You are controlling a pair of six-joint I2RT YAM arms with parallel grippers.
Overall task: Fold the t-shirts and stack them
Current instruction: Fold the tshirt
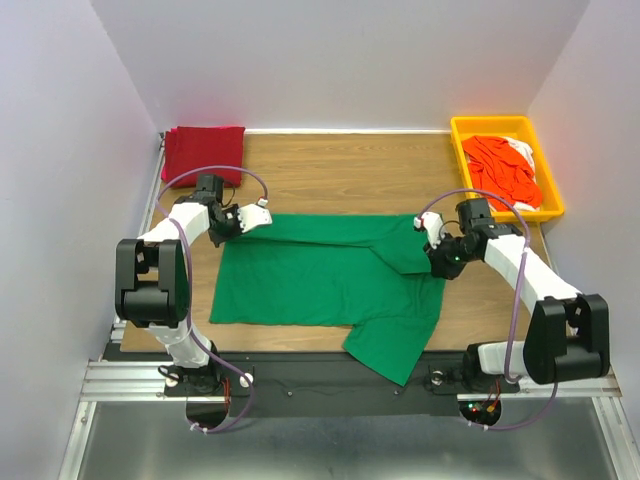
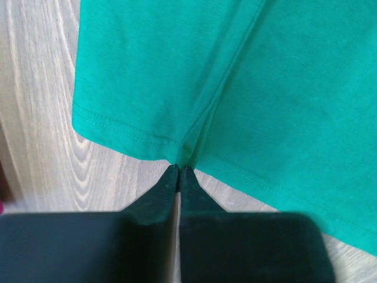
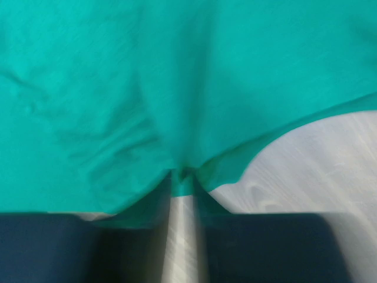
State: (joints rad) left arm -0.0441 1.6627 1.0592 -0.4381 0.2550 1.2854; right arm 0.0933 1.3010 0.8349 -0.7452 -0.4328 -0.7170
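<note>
A bright green t-shirt [image 1: 320, 275] lies spread on the wooden table, its far part folded over toward me. One sleeve [image 1: 395, 345] hangs past the near edge. My left gripper [image 1: 243, 220] is at the shirt's far left corner. In the left wrist view the left gripper [image 2: 178, 169] is almost closed, pinching the hem of the green cloth [image 2: 235, 76] at its very tips, and a crease runs into them. My right gripper [image 1: 429, 240] is at the far right fold. In the blurred right wrist view the right gripper [image 3: 185, 175] is shut on a bunch of green cloth [image 3: 147, 76].
A folded dark red t-shirt [image 1: 203, 150] sits at the back left corner. At the back right, a yellow tray [image 1: 490, 123] holds crumpled orange-red t-shirts [image 1: 505, 170] and a white one [image 1: 522, 148]. Grey walls enclose three sides.
</note>
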